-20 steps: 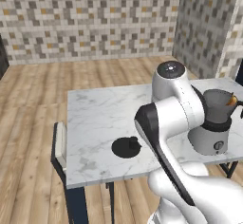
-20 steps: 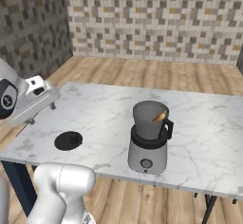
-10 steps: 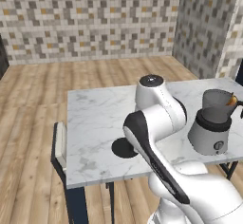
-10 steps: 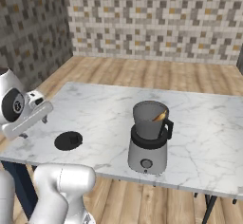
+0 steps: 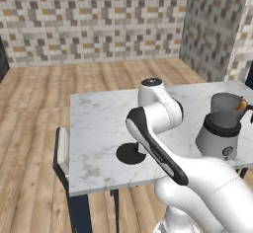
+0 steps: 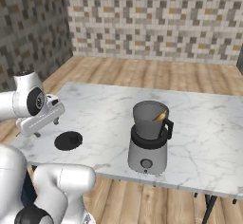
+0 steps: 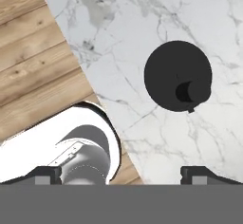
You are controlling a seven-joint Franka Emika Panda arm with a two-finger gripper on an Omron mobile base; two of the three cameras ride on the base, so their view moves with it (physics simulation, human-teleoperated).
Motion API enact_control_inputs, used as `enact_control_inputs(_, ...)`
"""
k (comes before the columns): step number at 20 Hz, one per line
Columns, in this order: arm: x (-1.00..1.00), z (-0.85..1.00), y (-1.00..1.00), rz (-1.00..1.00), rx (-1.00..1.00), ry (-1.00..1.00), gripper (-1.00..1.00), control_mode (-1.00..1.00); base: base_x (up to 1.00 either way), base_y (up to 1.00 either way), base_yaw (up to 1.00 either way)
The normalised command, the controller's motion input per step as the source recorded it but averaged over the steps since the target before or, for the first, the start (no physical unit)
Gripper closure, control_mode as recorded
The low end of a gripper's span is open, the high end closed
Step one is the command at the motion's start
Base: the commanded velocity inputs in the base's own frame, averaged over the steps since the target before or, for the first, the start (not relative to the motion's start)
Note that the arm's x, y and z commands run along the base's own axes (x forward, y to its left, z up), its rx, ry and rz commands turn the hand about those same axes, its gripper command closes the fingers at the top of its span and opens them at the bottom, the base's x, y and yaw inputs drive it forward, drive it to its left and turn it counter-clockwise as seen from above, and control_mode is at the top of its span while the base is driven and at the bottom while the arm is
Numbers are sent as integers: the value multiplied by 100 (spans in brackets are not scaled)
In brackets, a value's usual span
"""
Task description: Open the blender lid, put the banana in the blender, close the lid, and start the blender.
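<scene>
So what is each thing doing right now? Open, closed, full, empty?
blender lid: off the jar, lying flat on the marble table, knob up.
blender: jar open on top, standing upright.
banana: inside the jar, tip poking near the rim.
end effector: open, above the table edge, holding nothing.

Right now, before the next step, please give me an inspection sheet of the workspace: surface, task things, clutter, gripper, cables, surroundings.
Surface: white marble table, dark legs.
Blender lid: blender lid lies flat on the table near its front left edge, knob up, off the jar.
Blender: blender upright near the front edge, jar uncovered.
Banana: banana inside the jar, tip near the rim.
Clutter: nothing seen.
Gripper: gripper open, above the table edge, holding nothing.
Cables: nothing seen.
Surroundings: wooden floor, mosaic tile walls.
</scene>
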Motion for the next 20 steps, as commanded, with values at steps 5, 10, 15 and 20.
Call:
enact_control_inputs(5, 60, -20, -1, 0, 0, 14, -100, -100, 0, 0, 0)
enact_control_inputs(10, 38, -21, -2, 0, 0, 6, -100, -100, 0, 0, 0)
enact_control_inputs(15, 31, -35, -10, 0, 0, 8, -100, -100, 0, 0, 0)
enact_control_inputs(20, 27, -36, -11, 0, 0, 8, -100, -100, 0, 0, 0)
